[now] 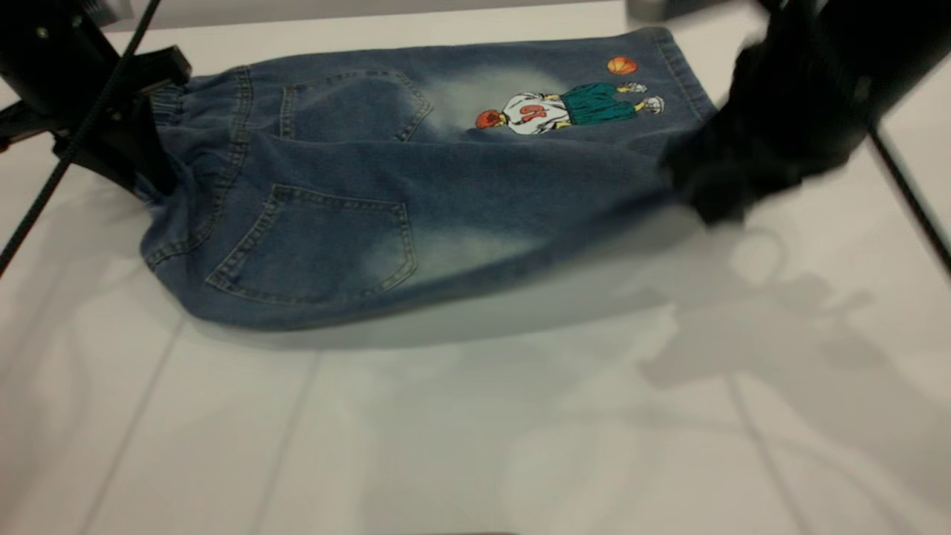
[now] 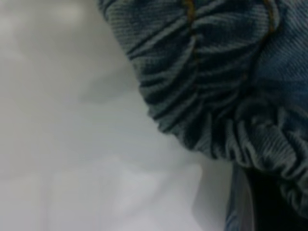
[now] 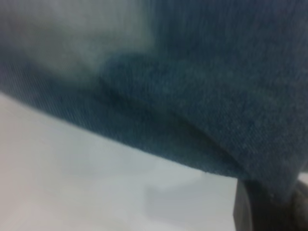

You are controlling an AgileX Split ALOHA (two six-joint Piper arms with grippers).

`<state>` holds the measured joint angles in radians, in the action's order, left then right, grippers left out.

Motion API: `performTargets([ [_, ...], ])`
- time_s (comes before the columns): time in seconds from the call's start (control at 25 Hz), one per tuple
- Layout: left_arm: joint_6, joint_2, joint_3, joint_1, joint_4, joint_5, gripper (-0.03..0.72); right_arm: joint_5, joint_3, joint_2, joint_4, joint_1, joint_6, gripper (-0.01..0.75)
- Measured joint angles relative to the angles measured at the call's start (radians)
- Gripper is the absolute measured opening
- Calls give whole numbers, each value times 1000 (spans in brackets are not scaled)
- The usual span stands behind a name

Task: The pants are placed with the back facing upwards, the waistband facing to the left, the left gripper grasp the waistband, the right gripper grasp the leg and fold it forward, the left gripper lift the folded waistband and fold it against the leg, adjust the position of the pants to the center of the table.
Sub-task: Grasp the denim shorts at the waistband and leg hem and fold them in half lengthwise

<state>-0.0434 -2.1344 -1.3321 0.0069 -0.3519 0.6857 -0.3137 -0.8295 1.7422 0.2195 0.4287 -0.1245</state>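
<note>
Lifting both ends at once, the two arms hold the pants [image 1: 371,186] with the near edge raised off the bench [image 1: 475,431], a soft shadow beneath it. The left claw [image 1: 152,160] pinches the waistband [image 1: 174,111] at the far left; its wrist view shows the gathered ruffles bunched tight. The right claw [image 1: 706,186] pinches the end of the plain leg [image 1: 461,230] at the right. To fold well, in my judgement, both claws should carry the near edge away toward the far leg at equal height, keeping the cloth taut so no crease forms. The pants are short blue denim, back side up, two pockets showing, pale faded patches, a cartoon basketball player [image 1: 568,108] on the far leg. They lie toward the far side of the bench.
</note>
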Motion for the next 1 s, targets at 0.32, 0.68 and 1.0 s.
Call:
performTargets([
  [0.32,-110,0,0,0,-218,-48,84,72,-4,-32,154,-78,-7,33],
  [0.68,-263,-1,0,0,-518,-84,84,150,-6,-27,265,-155,-25,33],
  [1.0,-346,-1,0,0,-759,-102,84,124,-103,18,270,-158,-53,33],
])
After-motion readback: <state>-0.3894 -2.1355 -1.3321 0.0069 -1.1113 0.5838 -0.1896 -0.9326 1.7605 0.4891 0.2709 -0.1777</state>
